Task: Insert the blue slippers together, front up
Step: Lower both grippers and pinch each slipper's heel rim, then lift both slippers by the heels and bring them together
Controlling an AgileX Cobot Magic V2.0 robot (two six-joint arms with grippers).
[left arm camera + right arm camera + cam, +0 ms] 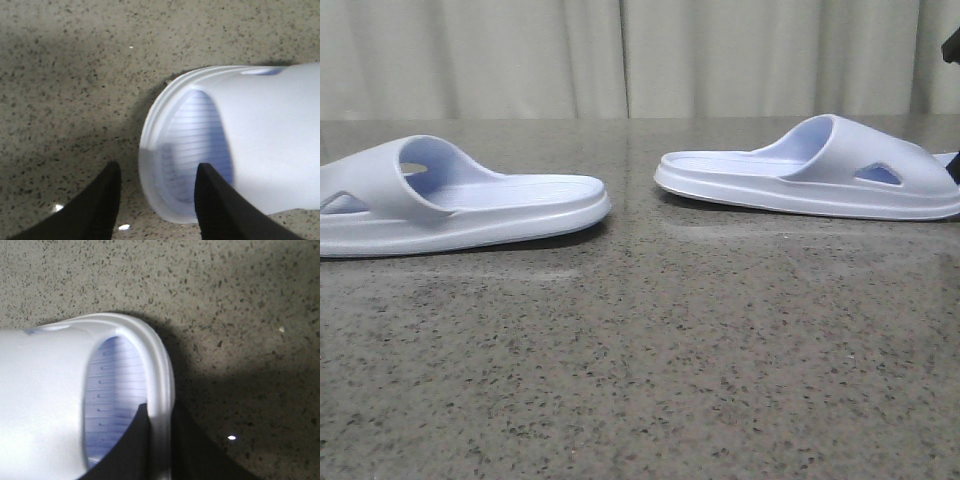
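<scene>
Two pale lavender-blue slippers lie sole down on the speckled table, heels toward each other. The left slipper (460, 205) has its strap at the left; the right slipper (810, 170) has its strap at the right. In the left wrist view my left gripper (157, 172) is open, and its fingers straddle the toe-end rim of the left slipper (260, 150), one over the ribbed footbed, one over the table. In the right wrist view my right gripper (160, 415) is shut on the toe-end rim of the right slipper (45, 390). A dark bit of it shows in the front view (954, 170).
The grey speckled stone table (650, 360) stretches in front of both slippers. A pale curtain (620, 55) hangs behind the table's far edge. There is a gap of bare table between the two heels.
</scene>
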